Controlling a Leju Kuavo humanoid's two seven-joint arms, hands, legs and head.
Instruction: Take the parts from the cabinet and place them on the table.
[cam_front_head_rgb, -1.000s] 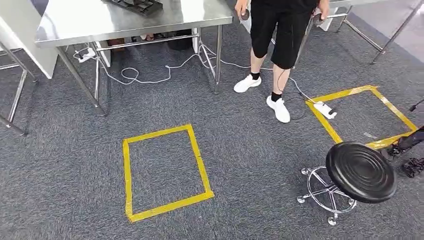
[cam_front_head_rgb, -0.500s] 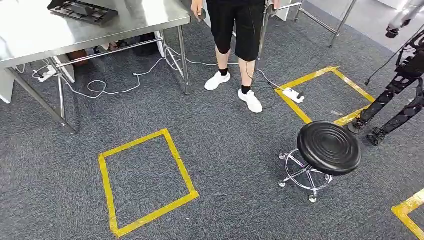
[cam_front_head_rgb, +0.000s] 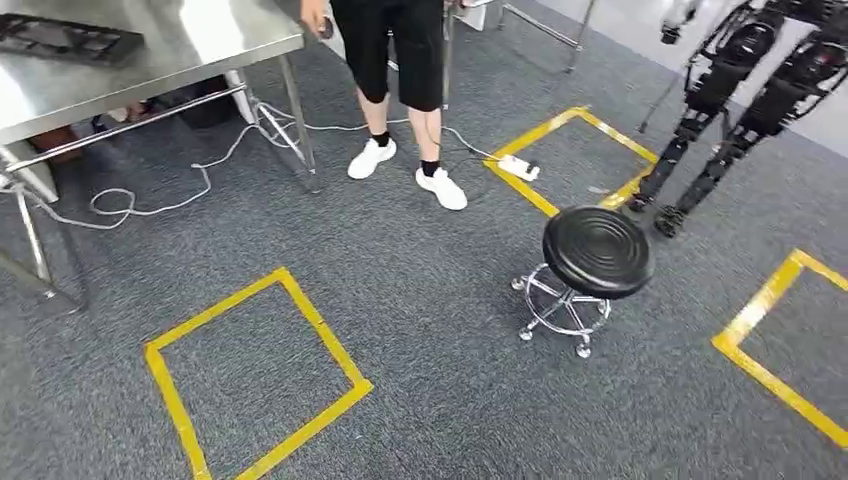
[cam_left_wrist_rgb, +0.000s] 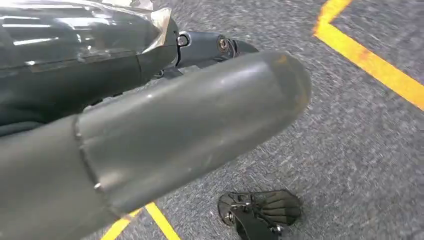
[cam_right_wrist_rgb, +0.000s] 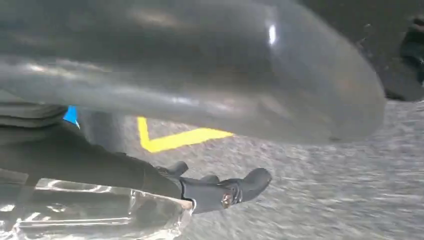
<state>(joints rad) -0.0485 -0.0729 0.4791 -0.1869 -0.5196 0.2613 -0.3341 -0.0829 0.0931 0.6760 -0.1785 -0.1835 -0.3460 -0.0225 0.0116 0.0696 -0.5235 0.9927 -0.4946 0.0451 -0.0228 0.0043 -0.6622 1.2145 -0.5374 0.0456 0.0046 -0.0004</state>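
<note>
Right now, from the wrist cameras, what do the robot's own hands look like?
The left hand shows a thick, smooth grey thumb with a rounded tip, a faint seam ring, and darker fingers with a small screw. The right hand looks alike: glossy grey thumb, dark fingers, and a blue patch.

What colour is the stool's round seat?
Black, with concentric ridges; the stool shows best in the head view.
</note>
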